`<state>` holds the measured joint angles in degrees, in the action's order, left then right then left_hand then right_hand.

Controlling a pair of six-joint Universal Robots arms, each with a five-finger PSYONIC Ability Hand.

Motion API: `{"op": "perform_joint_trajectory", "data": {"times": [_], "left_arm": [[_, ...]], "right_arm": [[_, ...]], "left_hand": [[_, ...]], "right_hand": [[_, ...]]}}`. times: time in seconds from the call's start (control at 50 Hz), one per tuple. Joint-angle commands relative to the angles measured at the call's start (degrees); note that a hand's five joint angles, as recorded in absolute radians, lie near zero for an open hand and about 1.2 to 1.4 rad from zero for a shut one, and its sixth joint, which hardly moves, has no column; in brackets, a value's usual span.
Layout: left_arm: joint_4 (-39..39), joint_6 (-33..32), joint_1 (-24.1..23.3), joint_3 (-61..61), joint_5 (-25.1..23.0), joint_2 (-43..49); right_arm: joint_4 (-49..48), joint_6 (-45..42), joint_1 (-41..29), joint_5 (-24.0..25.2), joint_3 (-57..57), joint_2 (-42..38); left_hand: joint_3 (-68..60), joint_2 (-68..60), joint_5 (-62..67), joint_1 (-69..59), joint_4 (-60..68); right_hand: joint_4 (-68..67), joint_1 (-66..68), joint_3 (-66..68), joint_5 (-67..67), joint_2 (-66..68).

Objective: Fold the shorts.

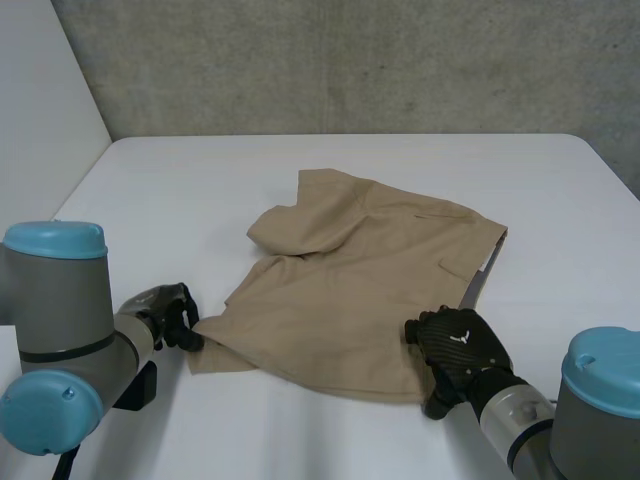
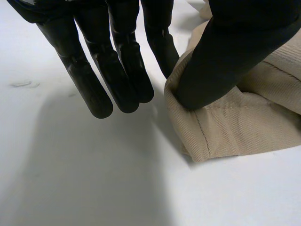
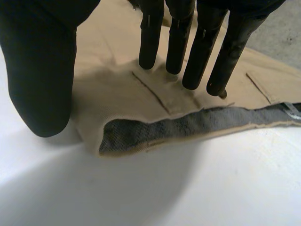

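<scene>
White table (image 1: 320, 440) is bearing a pair of tan shorts (image 1: 350, 290), lying spread near its middle. At the shorts' near edge, the two black hands are sitting at the two near corners. The left hand (image 1: 168, 315) is at the near-left hem corner of the shorts, its arm (image 1: 60, 330) reaching in from that side. In the left wrist view its thumb (image 2: 225, 61) is pressing on a bunched fold of the hem and nipping it against the nearest finger, while the other fingers (image 2: 94, 80) are hanging straight just beside the shorts, over bare table. The right hand (image 1: 462, 345) is resting at the shorts' near-right corner, by the waistband. Its straight fingers are touching the top of the cloth with their tips, unclenched and grasping nothing, and its thumb is standing just beside the corner. There the waistband is curling up a little, showing a grey lining (image 3: 188, 127). Farther along the shorts, one leg is lying folded over the middle, making a rounded hump (image 1: 300, 230). Beyond the shorts, a grey concrete wall (image 1: 350, 60) is rising behind the table's far edge
</scene>
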<state>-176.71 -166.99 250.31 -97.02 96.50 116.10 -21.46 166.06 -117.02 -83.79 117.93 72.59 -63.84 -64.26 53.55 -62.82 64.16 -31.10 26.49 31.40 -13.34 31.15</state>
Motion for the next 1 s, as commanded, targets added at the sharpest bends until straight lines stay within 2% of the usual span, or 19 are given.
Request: {"op": "perform_joint_trajectory", "data": {"times": [0.02,0.06,0.1,0.16,0.24,0.32,0.34,0.42,0.5,0.56,0.6,0.64,0.72,0.88,1.0], "left_arm": [[0.05,0.00,0.00,-0.01,0.01,-0.08],[0.05,0.00,0.00,-0.10,0.01,-0.17],[0.05,0.00,0.00,-0.10,0.01,-0.17],[0.14,-0.09,-0.08,-0.10,0.01,-0.17],[0.31,-0.79,-0.35,0.16,0.01,-1.04],[0.57,-5.26,-0.88,2.00,-0.52,-5.25],[0.84,-8.32,-1.05,3.14,-0.70,-8.14],[1.28,-15.45,-2.28,6.13,-0.79,-14.04],[1.98,-21.61,-4.12,7.90,-0.79,-18.18],[2.16,-23.99,-5.53,7.20,-0.52,-18.63],[2.07,-23.99,-6.06,6.58,-0.43,-18.10],[2.07,-23.99,-6.50,5.18,-0.26,-16.09],[2.07,-23.82,-6.59,4.38,-0.35,-11.60],[1.63,-23.55,-5.71,5.08,-0.26,-7.38],[0.31,-23.38,-4.74,5.08,-0.17,-7.29]], "right_arm": [[-1.13,-0.21,-0.22,-0.32,-3.66,-2.71],[-1.13,-0.21,-0.22,-0.32,-4.37,-3.24],[-1.13,-0.21,-0.14,-0.14,-5.25,-3.51],[-0.34,-0.03,0.30,0.56,-6.57,-3.33],[1.58,-0.03,0.39,0.82,-10.16,-2.54],[12.55,-2.31,0.30,1.88,-18.42,-1.23],[19.54,-4.40,0.30,2.05,-23.05,-0.35],[36.16,-9.85,0.56,2.32,-33.87,0.53],[42.37,-11.46,1.27,3.45,-39.60,0.62],[42.55,-11.37,1.62,3.81,-38.75,0.62],[41.59,-10.58,1.27,3.90,-35.94,0.62],[39.32,-8.92,1.27,3.90,-32.09,0.62],[32.30,-3.05,1.71,3.81,-24.18,0.88],[20.24,10.32,1.71,4.07,-8.53,7.83],[15.14,12.80,0.74,4.08,-4.38,7.66]], "left_hand": [[-11.81,-11.39,12.10,-12.83,11.49],[-11.81,-11.39,12.10,-12.83,11.49],[-11.81,-11.39,12.10,-12.83,11.49],[-11.81,-11.39,12.10,-12.83,11.49],[-16.15,-15.73,16.44,-17.18,15.83],[-16.16,-15.74,16.45,-17.18,15.84],[-16.16,-15.74,16.45,-17.18,15.84],[-16.16,-15.74,16.45,-17.18,15.84],[-16.16,-15.74,16.45,-17.18,15.84],[-16.16,-15.74,16.45,-17.18,15.84],[-16.16,-15.74,16.45,-17.18,15.84],[-16.16,-15.74,16.45,-17.18,15.84],[-16.16,-15.74,16.45,-17.18,15.84],[-16.16,-15.74,16.45,-17.18,15.84],[-16.16,-15.74,16.45,-17.18,15.84]], "right_hand": [[-9.75,14.36,9.44,-17.50,9.70],[-12.44,17.05,12.14,-20.20,12.39],[-23.35,27.96,23.04,-31.10,23.30],[-48.83,53.44,48.53,-56.58,48.78],[-48.90,53.51,48.60,-56.66,48.85],[-48.90,53.51,48.60,-56.66,48.85],[-48.90,53.51,48.60,-56.66,48.85],[-48.90,53.51,48.60,-56.66,48.85],[-48.90,53.51,48.60,-56.66,48.85],[-48.90,53.51,48.60,-56.66,48.85],[-35.59,40.20,35.28,-43.34,35.54],[-7.74,12.35,7.43,-15.49,7.69],[2.80,1.81,-3.11,-4.95,-2.85],[4.36,0.25,-4.67,-3.39,-4.41],[2.17,2.44,-2.48,-5.58,-2.22]]}}
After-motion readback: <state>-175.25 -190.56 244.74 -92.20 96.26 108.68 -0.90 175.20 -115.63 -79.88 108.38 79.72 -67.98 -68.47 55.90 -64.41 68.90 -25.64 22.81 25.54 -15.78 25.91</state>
